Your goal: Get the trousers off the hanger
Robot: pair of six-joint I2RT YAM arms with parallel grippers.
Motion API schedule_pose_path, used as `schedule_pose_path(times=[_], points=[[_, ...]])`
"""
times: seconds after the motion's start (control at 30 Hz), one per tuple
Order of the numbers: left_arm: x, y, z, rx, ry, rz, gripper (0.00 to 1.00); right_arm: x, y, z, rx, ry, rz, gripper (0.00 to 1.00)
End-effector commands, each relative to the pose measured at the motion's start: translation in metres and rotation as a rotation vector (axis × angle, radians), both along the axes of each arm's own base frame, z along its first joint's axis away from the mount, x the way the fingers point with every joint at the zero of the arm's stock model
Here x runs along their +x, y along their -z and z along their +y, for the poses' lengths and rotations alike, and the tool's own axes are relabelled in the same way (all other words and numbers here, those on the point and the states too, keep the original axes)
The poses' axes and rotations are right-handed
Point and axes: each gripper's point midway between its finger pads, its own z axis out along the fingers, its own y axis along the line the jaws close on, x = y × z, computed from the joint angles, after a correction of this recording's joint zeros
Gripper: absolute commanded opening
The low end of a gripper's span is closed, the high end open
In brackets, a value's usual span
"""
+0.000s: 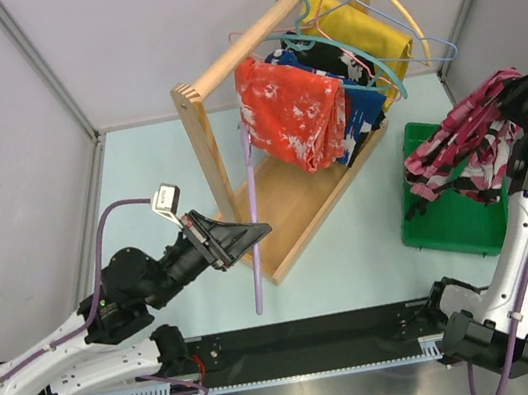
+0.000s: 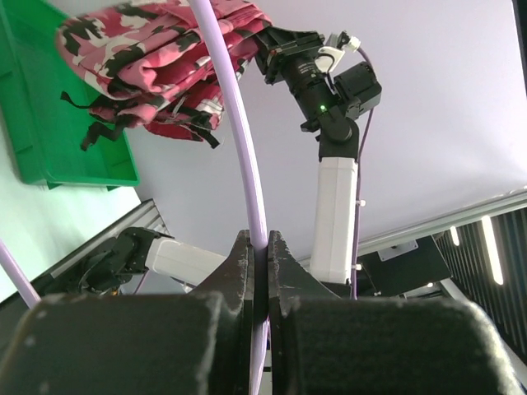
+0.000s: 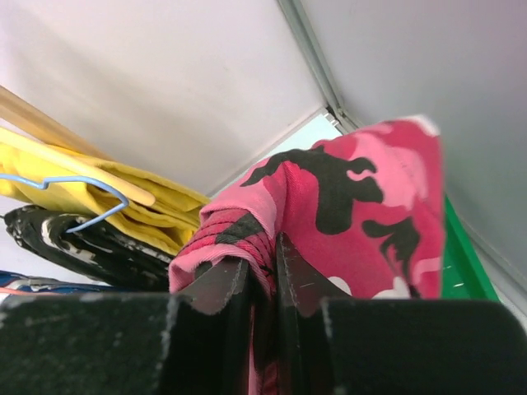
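My left gripper [image 1: 261, 228] is shut on the lilac hanger [image 1: 254, 214], which hangs bare and upright beside the wooden rack. The left wrist view shows the hanger's bar [image 2: 247, 164] pinched between my left gripper's [image 2: 259, 243] jaws. My right gripper [image 1: 507, 88] is shut on the pink camouflage trousers [image 1: 462, 139] and holds them bunched above the green bin [image 1: 450, 217], apart from the hanger. The right wrist view shows the trousers' cloth [image 3: 329, 197] clamped in my right gripper [image 3: 262, 251]. The trousers also show in the left wrist view [image 2: 156, 58].
A wooden rack [image 1: 201, 137] stands in the middle, carrying an orange-red speckled garment [image 1: 290, 112], a blue-black-white one [image 1: 355, 106] on a teal hanger [image 1: 352, 56] and a yellow one [image 1: 358, 35]. The walls stand close on both sides.
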Motion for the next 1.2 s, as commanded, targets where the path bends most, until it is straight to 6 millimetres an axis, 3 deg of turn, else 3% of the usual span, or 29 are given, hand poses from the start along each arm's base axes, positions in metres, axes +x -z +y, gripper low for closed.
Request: schedule_pose_path(times=[0.0,0.1,0.3,0.5,0.6,0.8,1.0,1.17], points=[[-0.007,-0.038,0.015,-0.059,0.002,-0.095,0.00,0.003,-0.038,0.009,-0.003,-0.067,-0.164,0.00],[-0.008,-0.035,0.014,-0.053,0.008,-0.088,0.00,0.011,-0.025,0.015,0.044,-0.122,-0.178,0.00],[-0.011,-0.029,0.014,-0.058,0.027,-0.069,0.00,0.019,-0.021,0.025,0.115,-0.186,-0.220,0.00],[-0.015,-0.031,0.018,-0.075,0.037,-0.070,0.00,0.015,0.008,0.011,0.217,-0.156,-0.218,0.00],[-0.016,-0.033,0.019,-0.075,0.043,-0.073,0.00,0.008,0.037,-0.006,0.287,-0.114,-0.179,0.00],[-0.018,-0.034,0.019,-0.074,0.050,-0.083,0.00,-0.021,0.116,-0.036,0.384,0.065,0.030,0.00],[-0.019,-0.032,0.017,-0.068,0.059,-0.085,0.00,-0.040,0.168,-0.058,0.389,0.225,0.205,0.00],[-0.020,-0.030,0.015,-0.067,0.068,-0.078,0.01,-0.042,0.194,-0.055,0.400,0.222,0.251,0.04]])
